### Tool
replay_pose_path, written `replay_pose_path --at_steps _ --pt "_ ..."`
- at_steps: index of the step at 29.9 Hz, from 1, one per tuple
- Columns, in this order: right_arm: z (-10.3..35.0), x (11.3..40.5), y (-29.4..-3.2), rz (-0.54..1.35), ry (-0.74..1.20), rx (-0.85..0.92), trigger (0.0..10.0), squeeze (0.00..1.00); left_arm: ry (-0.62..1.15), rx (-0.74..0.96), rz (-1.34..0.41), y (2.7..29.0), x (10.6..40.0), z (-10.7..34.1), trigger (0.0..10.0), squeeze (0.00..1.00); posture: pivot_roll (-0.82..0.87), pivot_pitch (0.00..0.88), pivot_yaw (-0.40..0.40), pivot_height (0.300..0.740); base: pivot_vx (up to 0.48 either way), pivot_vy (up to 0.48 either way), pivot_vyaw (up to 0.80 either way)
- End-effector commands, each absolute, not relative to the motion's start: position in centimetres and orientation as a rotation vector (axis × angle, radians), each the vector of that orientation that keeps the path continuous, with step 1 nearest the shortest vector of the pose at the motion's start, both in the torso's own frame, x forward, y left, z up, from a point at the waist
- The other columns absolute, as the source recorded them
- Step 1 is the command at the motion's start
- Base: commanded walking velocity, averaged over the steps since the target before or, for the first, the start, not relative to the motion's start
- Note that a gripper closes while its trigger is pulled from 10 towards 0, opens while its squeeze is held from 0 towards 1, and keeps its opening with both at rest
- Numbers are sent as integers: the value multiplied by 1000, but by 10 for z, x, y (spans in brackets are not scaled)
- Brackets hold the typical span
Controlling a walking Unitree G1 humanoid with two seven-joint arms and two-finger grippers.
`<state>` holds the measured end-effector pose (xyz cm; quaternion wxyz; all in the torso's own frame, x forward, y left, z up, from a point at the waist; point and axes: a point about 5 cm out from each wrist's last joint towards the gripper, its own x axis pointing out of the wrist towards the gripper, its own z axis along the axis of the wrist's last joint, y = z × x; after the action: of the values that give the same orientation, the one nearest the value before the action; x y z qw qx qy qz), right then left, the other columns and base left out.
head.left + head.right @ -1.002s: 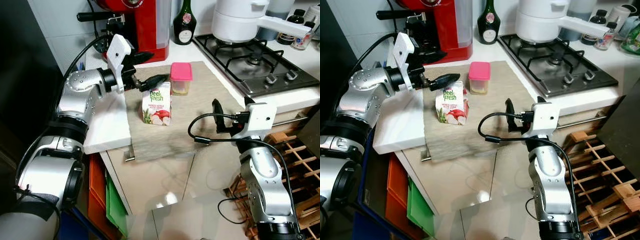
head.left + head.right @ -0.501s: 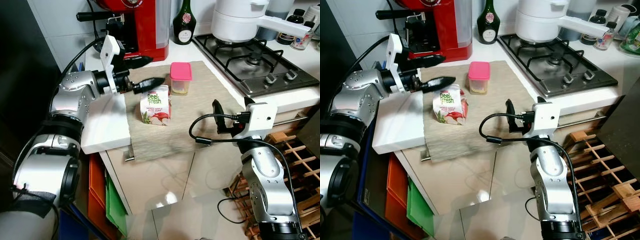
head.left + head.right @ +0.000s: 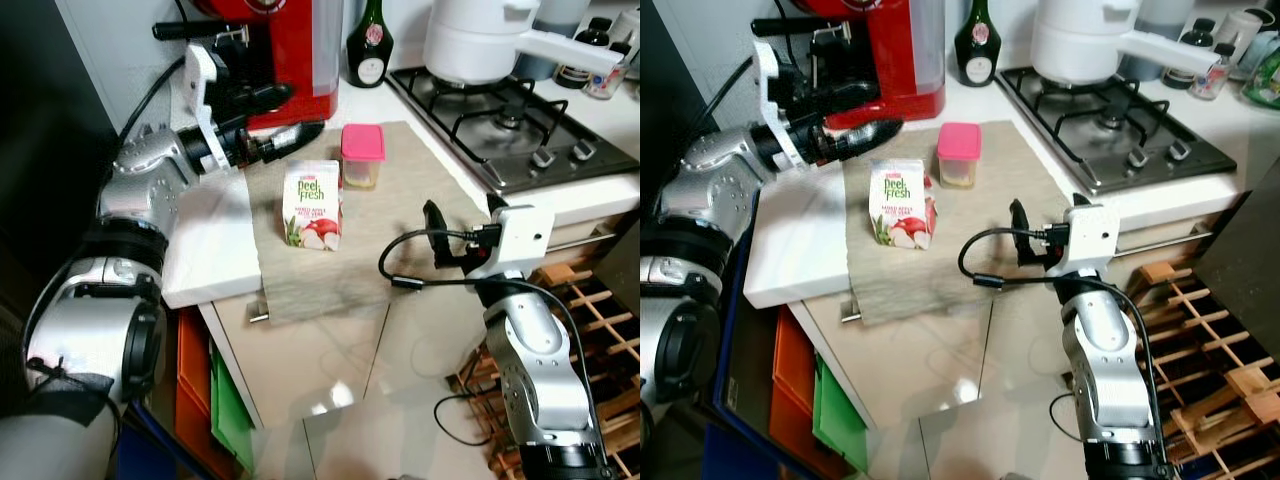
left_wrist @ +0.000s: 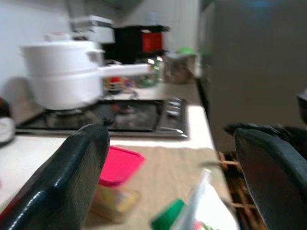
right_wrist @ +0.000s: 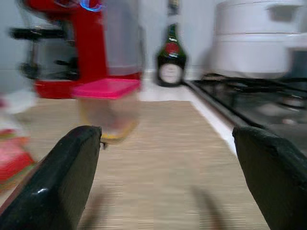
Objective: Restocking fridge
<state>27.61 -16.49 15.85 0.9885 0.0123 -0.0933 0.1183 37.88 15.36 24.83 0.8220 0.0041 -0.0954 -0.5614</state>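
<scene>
Left gripper (image 3: pixel 285 118) fingers spread wide, empty, hovering above and behind juice carton (image 3: pixel 312 204). Carton upright on beige mat (image 3: pixel 400 190), pink-lidded tub (image 3: pixel 361 155) just beside. Right gripper (image 3: pixel 437 235) spread wide, at counter edge. Advice: lower fingers astride carton, square up, close gently.

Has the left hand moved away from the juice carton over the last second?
Yes. The left hand has pulled back from the juice carton toward the red coffee machine, fingers open; the carton stands free on the mat.
</scene>
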Motion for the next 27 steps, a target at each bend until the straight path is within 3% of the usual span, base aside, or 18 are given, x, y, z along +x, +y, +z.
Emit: replay_pose_path --at_steps 1,11,27 --pt "169 269 -161 328 -203 44 10000 0 -202 39 -1245 157 375 254 10000 0 -119 0 45 740 0 0 0" --pt "176 258 -152 468 -176 47 10000 0 -180 51 -1269 153 374 246 10000 0 -131 0 39 740 0 0 0" --pt "177 248 -141 521 -136 63 10000 0 -136 42 -1189 133 383 232 10000 0 -180 0 14 740 0 0 0"
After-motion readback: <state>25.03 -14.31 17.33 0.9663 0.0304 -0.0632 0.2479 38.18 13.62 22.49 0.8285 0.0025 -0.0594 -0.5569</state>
